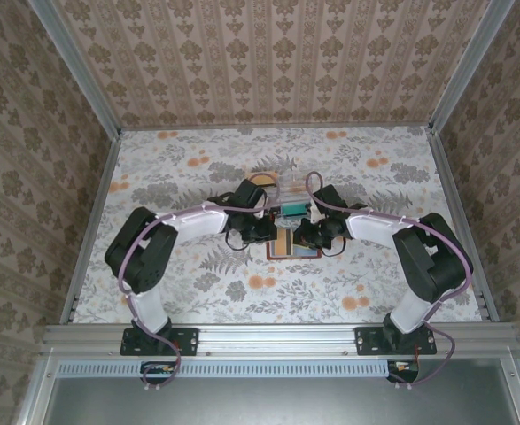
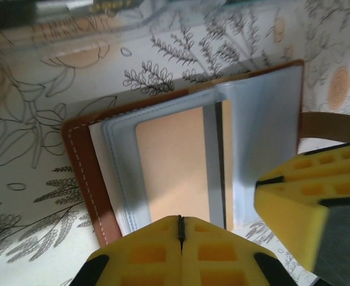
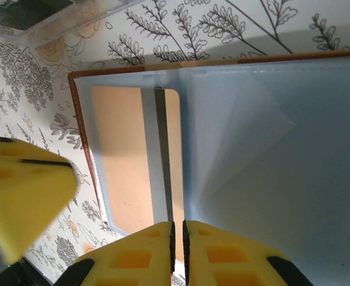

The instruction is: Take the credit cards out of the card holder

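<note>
Wallpaper in a brown leaf-and-medallion pattern covers the walls (image 1: 268, 62) round a bench (image 1: 197, 292) spread with a pale floral cloth; from the near rail the left arm (image 1: 197, 220) and right arm (image 1: 375, 223) bend inward and meet at the middle of the bench. The card holder (image 1: 293, 250) lies there, flat and opened out, between the two wrists; just beyond it stands a clear plastic box (image 1: 277, 170).

In the left wrist view the card holder (image 2: 85, 179) shows a reddish-brown stitched edge and a blue-grey lining; a tan card (image 2: 172, 167) with a dark stripe sits in one slot, and a brown tab (image 2: 327, 125) sticks out past the far side. The left gripper (image 2: 180, 238) is clenched, its yellow pads pressed together over the near edge of the holder; whether it pinches anything I cannot tell; one of the right gripper's fingers (image 2: 306, 196) hangs just beside it.

In the right wrist view the same card (image 3: 124, 149) lies in its slot on the left half of the card holder (image 3: 294, 179); the right gripper (image 3: 177, 238) hovers at the near edge, in line with the stripe, with a thin slit between its pads; I cannot tell whether it grips the card or is loose.
</note>
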`<action>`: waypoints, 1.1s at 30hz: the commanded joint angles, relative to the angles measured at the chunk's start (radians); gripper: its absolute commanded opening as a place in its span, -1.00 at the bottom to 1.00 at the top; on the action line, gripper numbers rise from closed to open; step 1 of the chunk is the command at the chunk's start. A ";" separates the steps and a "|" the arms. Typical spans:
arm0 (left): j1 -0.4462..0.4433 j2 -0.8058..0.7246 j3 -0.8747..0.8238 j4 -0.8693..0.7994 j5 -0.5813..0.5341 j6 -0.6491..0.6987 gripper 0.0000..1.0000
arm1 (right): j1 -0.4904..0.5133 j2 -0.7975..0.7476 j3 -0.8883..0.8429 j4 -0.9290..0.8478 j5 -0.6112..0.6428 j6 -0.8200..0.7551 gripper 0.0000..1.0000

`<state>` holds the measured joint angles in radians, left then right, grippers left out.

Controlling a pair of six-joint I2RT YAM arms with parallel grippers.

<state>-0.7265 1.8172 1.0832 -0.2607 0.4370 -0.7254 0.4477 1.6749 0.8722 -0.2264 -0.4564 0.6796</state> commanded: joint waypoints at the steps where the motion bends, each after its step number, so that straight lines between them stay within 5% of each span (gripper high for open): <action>1: -0.009 0.030 0.026 -0.028 0.006 -0.010 -1.00 | -0.002 0.018 0.009 0.032 -0.034 0.030 -0.62; 18: -0.008 0.031 -0.027 -0.039 -0.014 -0.003 -1.00 | 0.014 0.106 0.037 0.076 -0.045 0.054 -0.52; 21: -0.009 0.034 -0.026 -0.039 -0.009 -0.003 -1.00 | 0.014 0.115 0.040 0.078 -0.048 0.054 -0.61; 24: -0.009 0.033 -0.022 -0.043 -0.010 0.001 -1.00 | 0.014 0.117 0.037 0.079 -0.050 0.054 -0.99; 33: -0.002 0.018 -0.031 -0.055 -0.020 0.008 -1.00 | -0.022 0.041 0.003 0.011 -0.006 0.015 -1.00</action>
<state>-0.7315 1.8503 1.0748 -0.2733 0.4324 -0.7250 0.4438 1.7554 0.8944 -0.1669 -0.4942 0.7132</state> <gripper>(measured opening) 0.047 0.065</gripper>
